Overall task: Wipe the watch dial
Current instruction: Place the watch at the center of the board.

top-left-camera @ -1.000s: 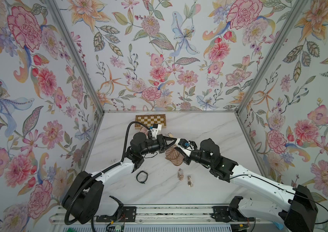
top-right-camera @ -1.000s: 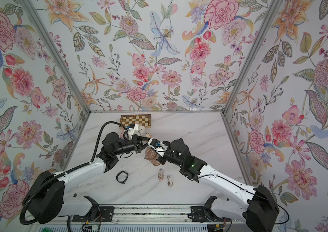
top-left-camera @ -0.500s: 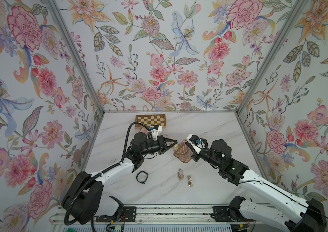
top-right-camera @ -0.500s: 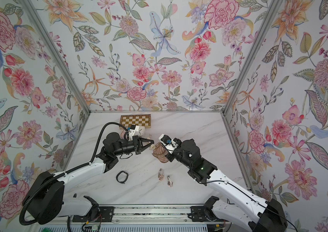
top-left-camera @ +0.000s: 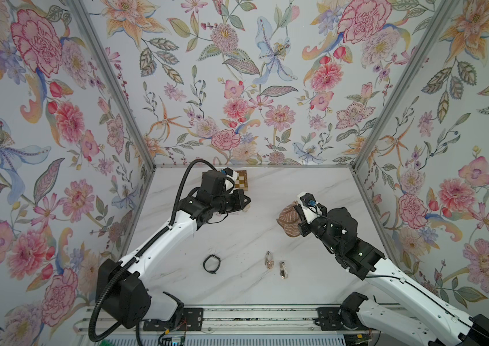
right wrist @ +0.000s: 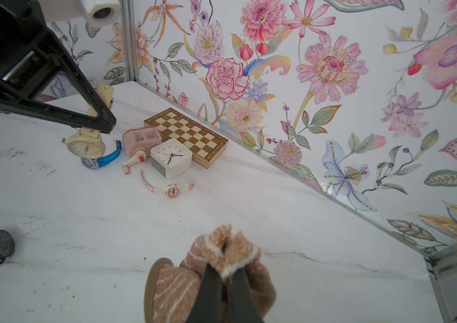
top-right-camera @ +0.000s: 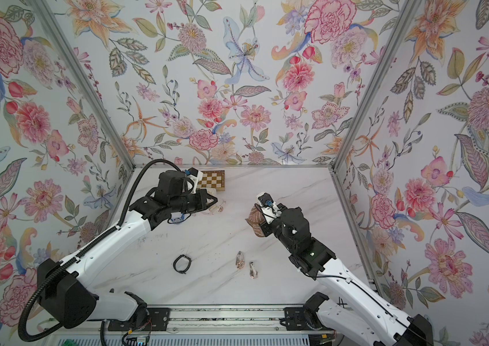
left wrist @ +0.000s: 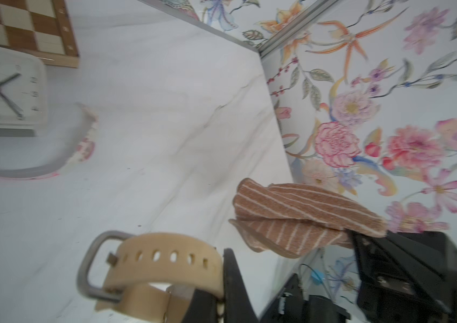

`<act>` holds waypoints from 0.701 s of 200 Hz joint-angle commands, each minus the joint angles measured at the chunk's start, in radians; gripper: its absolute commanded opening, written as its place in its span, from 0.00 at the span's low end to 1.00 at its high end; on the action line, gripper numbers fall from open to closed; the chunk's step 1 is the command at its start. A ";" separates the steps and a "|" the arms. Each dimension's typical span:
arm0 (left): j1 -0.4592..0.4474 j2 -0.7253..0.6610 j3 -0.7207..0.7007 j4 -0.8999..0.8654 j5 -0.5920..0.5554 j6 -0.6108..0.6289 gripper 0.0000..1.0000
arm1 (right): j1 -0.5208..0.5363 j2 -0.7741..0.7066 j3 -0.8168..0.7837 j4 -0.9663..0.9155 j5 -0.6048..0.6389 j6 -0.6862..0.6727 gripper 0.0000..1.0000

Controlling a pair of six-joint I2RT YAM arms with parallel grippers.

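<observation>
Evidently putting the watch down comes next: in both top views the left claw (top-left-camera: 246, 200) and the right claw (top-left-camera: 298, 223), clamped on a striped cloth (top-left-camera: 285, 218), stand well apart above the counter (top-left-camera: 237, 239). Left wrist view: jaws pinch the cream watch (left wrist: 163, 260) by its strap. Right wrist view: its dial (right wrist: 86, 146) hangs below that claw, facing the cloth; keep the bunched tip away while the left claw lowers the watch to the table and lets go.

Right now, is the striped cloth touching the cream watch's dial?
Apart. The right wrist view shows bare table between the striped cloth and the cream watch.
</observation>
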 commanded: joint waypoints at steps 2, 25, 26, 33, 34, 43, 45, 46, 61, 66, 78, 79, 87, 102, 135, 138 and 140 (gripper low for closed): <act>-0.036 0.081 0.111 -0.369 -0.303 0.222 0.00 | -0.004 -0.018 0.029 -0.001 0.016 0.030 0.00; -0.070 0.186 0.208 -0.453 -0.379 0.276 0.00 | -0.003 -0.016 0.027 0.003 0.002 0.035 0.00; -0.071 0.190 0.211 -0.456 -0.381 0.277 0.00 | -0.003 -0.015 0.027 0.002 0.001 0.035 0.00; -0.079 0.217 0.235 -0.475 -0.401 0.290 0.00 | -0.003 -0.014 0.027 0.002 -0.001 0.037 0.00; -0.081 0.223 0.238 -0.478 -0.408 0.293 0.00 | -0.003 -0.014 0.027 0.002 -0.002 0.037 0.00; -0.088 0.265 0.270 -0.510 -0.440 0.310 0.00 | -0.003 -0.013 0.028 -0.001 -0.003 0.039 0.00; -0.090 0.274 0.276 -0.518 -0.446 0.313 0.00 | -0.003 -0.012 0.029 -0.002 -0.004 0.039 0.00; -0.090 0.279 0.279 -0.521 -0.449 0.314 0.00 | -0.003 -0.013 0.029 -0.002 -0.005 0.039 0.00; -0.098 0.344 0.310 -0.549 -0.469 0.337 0.00 | -0.003 -0.020 0.027 -0.004 -0.006 0.041 0.00; -0.100 0.363 0.318 -0.549 -0.475 0.343 0.00 | -0.003 -0.024 0.025 -0.004 -0.008 0.041 0.00; -0.108 0.402 0.336 -0.544 -0.477 0.351 0.00 | -0.004 -0.028 0.022 -0.004 -0.006 0.041 0.00; -0.109 0.406 0.338 -0.543 -0.475 0.351 0.00 | -0.004 -0.028 0.021 -0.004 -0.006 0.041 0.00; -0.113 0.433 0.354 -0.536 -0.468 0.355 0.00 | -0.004 -0.031 0.022 -0.004 -0.006 0.040 0.00; -0.122 0.489 0.405 -0.535 -0.466 0.363 0.00 | -0.004 -0.031 0.024 -0.004 -0.011 0.040 0.00; -0.142 0.617 0.563 -0.570 -0.469 0.381 0.00 | -0.004 -0.040 0.017 -0.013 -0.010 0.040 0.00; -0.143 0.629 0.576 -0.574 -0.469 0.382 0.00 | -0.004 -0.043 0.016 -0.013 -0.009 0.039 0.00; -0.145 0.636 0.585 -0.575 -0.468 0.384 0.00 | -0.004 -0.043 0.015 -0.013 -0.009 0.039 0.00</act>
